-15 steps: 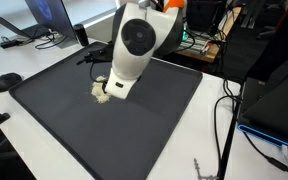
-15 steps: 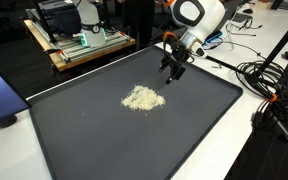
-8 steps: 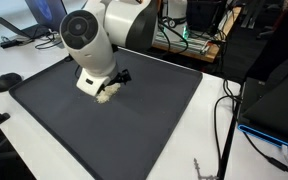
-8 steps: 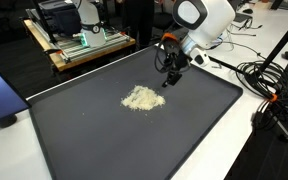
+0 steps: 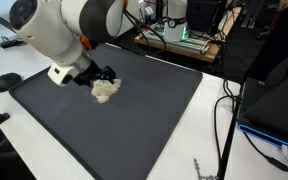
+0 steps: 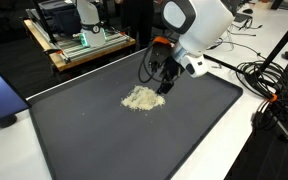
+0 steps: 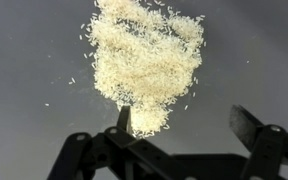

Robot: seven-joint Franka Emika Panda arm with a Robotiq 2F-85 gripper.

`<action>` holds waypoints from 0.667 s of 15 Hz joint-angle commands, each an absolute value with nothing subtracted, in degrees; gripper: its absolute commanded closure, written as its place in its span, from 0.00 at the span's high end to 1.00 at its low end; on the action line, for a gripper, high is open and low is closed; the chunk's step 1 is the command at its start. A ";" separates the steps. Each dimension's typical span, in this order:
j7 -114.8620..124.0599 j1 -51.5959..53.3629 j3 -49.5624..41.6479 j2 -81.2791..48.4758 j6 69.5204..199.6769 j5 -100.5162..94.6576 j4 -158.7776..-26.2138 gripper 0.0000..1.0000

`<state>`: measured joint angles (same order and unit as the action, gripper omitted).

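Observation:
A small pile of pale rice grains (image 6: pixel 142 98) lies on a dark grey mat (image 6: pixel 114 140); it also shows in an exterior view (image 5: pixel 106 89) and fills the upper middle of the wrist view (image 7: pixel 144 60). My gripper (image 6: pixel 164 83) hangs just above the mat at the pile's edge, also seen in an exterior view (image 5: pixel 100 74). In the wrist view the gripper (image 7: pixel 184 118) is open and empty; one finger tip touches the near edge of the pile, the other stands apart on bare mat.
The mat sits on a white table (image 5: pixel 219 130). A black mouse (image 5: pixel 7 81) and laptop (image 5: pixel 39 20) lie beyond one mat edge. Cables (image 6: pixel 259 85) trail along the table. A wooden cart with equipment (image 6: pixel 79 40) stands behind.
The arm has swung across the mat toward the rice pile, so the gripper now sits at the pile's edge instead of apart from it.

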<state>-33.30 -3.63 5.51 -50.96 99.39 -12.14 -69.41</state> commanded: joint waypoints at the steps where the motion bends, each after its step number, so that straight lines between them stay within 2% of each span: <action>1: -34.59 -7.71 5.90 -52.09 96.93 -5.64 -64.99 1.00; 10: -36.91 -17.05 6.09 -49.32 101.60 6.19 -68.38 1.00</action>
